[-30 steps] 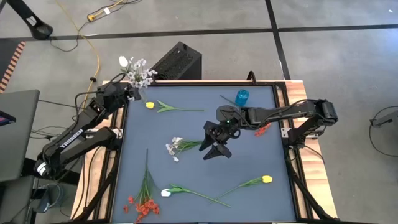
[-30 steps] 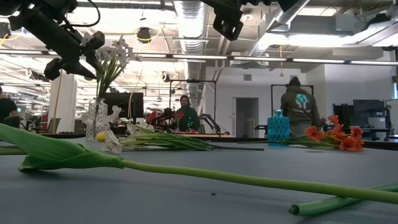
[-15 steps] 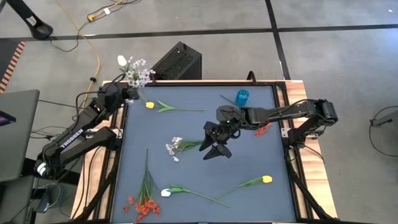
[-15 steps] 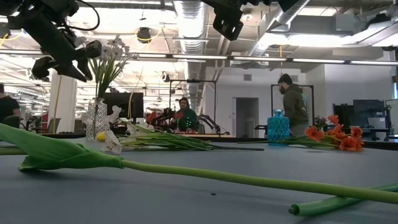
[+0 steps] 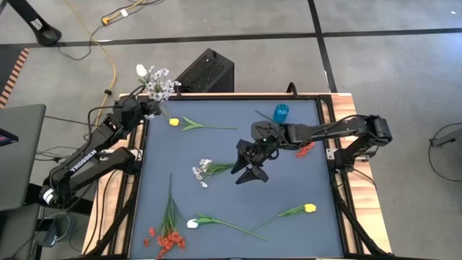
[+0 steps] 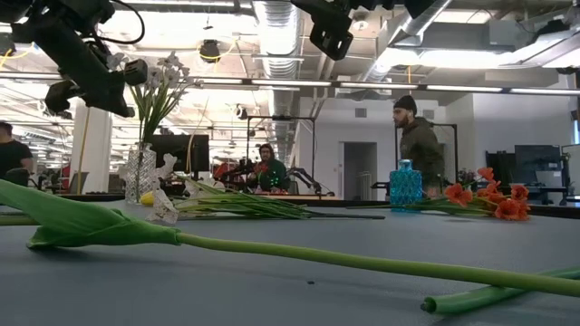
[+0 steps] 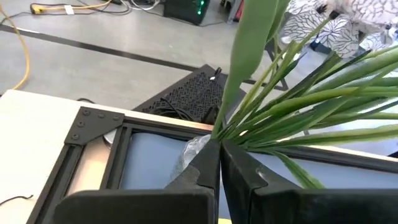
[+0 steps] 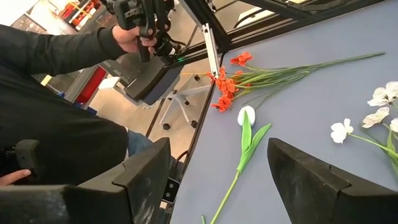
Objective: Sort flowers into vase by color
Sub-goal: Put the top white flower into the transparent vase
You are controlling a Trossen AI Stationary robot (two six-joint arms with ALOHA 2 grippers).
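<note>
Left gripper (image 7: pixel 219 163) now fully closed, fingers (image 7: pixel 205 171) pressed together and holding nothing; a second ago visibly parted beside the same bouquet. Tips just beside the green stems of the white flowers in the clear vase (image 6: pixel 140 172), at the far left corner of the blue table mat (image 5: pixel 289 173). In the low view, gripper raised level with the blooms (image 6: pixel 163 77), pulled slightly aside from them compared with a second ago. Reads as a release finished: white bunch delivered, left arm free for the next stem.

Right gripper (image 5: pixel 250 173) wide open, empty, hovering near the centre of the mat just beside the loose white sprig (image 5: pixel 204 170). No change in it over the last second.

Still lying on the mat, away from the clear vase: yellow flower (image 5: pixel 174 122) nearest it, white tulip (image 5: pixel 192 224) and red-orange bunch (image 5: pixel 164 240) at the near left edge, second yellow flower (image 5: pixel 310 208) near right, red-orange blooms (image 6: pixel 494 199) beside the blue vase (image 5: pixel 281 113) at the far right. Most of the sorting apparently still ahead.
</note>
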